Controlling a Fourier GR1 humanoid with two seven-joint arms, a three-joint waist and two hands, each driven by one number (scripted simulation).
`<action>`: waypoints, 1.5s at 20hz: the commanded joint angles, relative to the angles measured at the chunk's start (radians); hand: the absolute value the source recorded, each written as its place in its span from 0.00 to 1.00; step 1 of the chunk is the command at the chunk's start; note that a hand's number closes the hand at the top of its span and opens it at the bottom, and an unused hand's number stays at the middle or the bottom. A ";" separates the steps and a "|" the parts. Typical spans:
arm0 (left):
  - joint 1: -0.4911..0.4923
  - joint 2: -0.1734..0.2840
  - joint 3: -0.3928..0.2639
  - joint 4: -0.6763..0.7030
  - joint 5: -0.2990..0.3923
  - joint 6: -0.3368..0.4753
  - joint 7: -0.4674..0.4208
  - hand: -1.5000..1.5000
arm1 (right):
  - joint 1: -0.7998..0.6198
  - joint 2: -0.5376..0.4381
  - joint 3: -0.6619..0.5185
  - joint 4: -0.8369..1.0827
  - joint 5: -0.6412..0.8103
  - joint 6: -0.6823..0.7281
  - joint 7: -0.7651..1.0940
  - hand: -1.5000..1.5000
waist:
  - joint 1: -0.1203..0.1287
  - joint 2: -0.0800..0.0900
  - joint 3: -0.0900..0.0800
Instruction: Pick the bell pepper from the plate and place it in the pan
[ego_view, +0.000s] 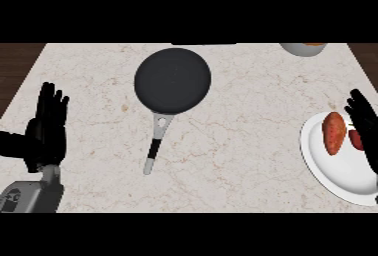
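Note:
A white plate (332, 172) lies at the right edge of the counter. On it rests an orange-red elongated vegetable (334, 132), and a darker red piece (356, 139) beside it is partly hidden by my right hand (364, 120). That hand hangs over the plate's right side with straight fingers, holding nothing. The black pan (173, 79) sits at the upper middle, its grey and black handle (157, 140) pointing toward me. My left hand (47, 125) rests open at the left edge, fingers up, far from the pan.
A grey bowl (303, 48) with something orange inside is cut off by the top right edge. Dark wood borders the marble counter (244, 150) at both sides. The stretch of counter between pan and plate is bare.

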 joint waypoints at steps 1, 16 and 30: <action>-0.013 0.055 0.001 0.033 -0.034 -0.016 0.061 0.50 | -0.003 -0.005 -0.042 0.026 -0.064 0.130 -0.135 0.00 | 0.002 0.006 -0.013; 0.071 0.280 -0.061 0.154 -0.108 -0.177 0.235 0.50 | 0.025 -0.061 -0.417 0.323 -0.238 0.444 -0.809 0.00 | 0.001 0.011 -0.008; 0.022 0.229 -0.096 0.162 -0.176 -0.153 0.268 0.50 | 0.015 -0.472 -0.268 0.293 0.236 0.322 -0.622 0.00 | 0.023 0.009 -0.017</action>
